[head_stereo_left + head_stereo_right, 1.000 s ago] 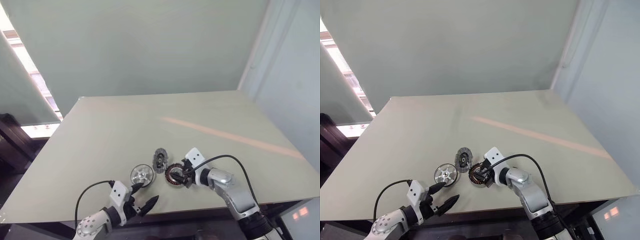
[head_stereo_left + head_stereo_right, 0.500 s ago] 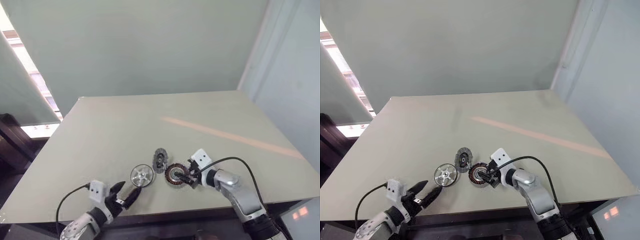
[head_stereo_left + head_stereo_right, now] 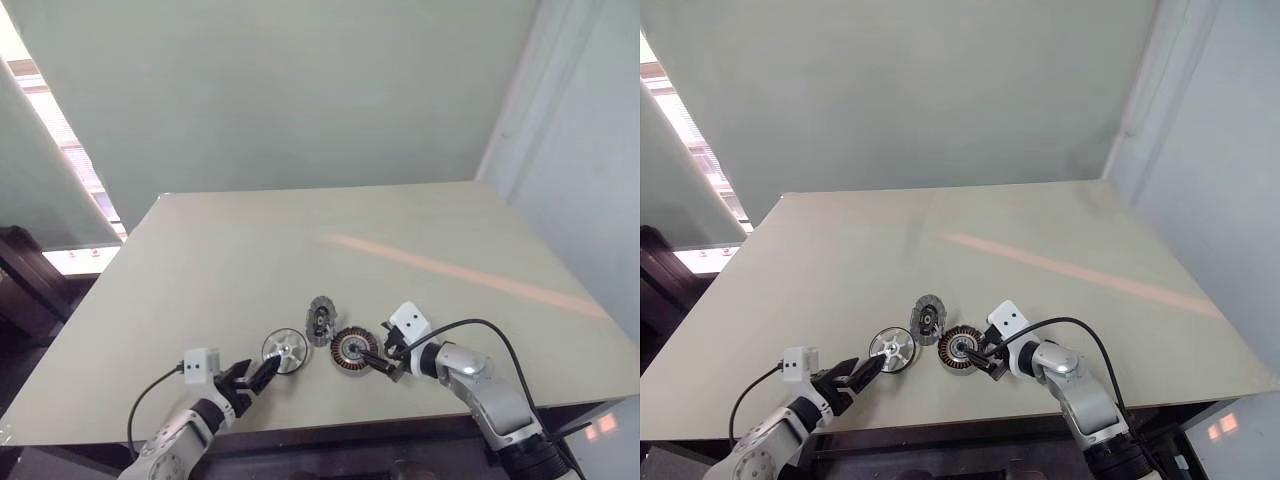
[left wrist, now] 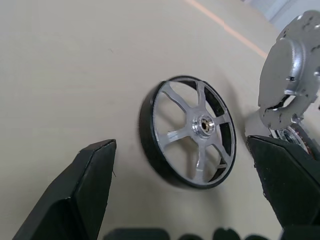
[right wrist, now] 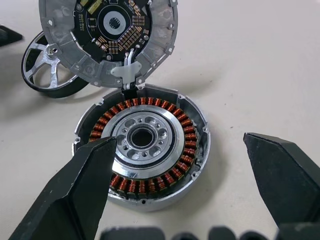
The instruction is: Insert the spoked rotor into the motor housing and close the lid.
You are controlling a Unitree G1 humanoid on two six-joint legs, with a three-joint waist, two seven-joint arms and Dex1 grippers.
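Silver-grey arms end in a black two-fingered left hand (image 3: 262, 377) and right hand (image 3: 385, 362) (white wrist blocks, black cables).

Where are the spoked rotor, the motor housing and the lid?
spoked rotor (image 4: 204, 125), left wrist view, on its central hub.
motor housing (image 5: 182, 131), right wrist view, on its ring of copper windings.
lid (image 5: 95, 66), right wrist view, on its grey rim.

You see the round copper-wound motor housing (image 5: 142, 150) between the wide-apart black fingers (image 5: 75, 195) of your right gripper (image 5: 175, 190), its grey circuit-board lid (image 5: 110, 37) tilted up behind, beside the silver spoked rotor (image 5: 47, 67).
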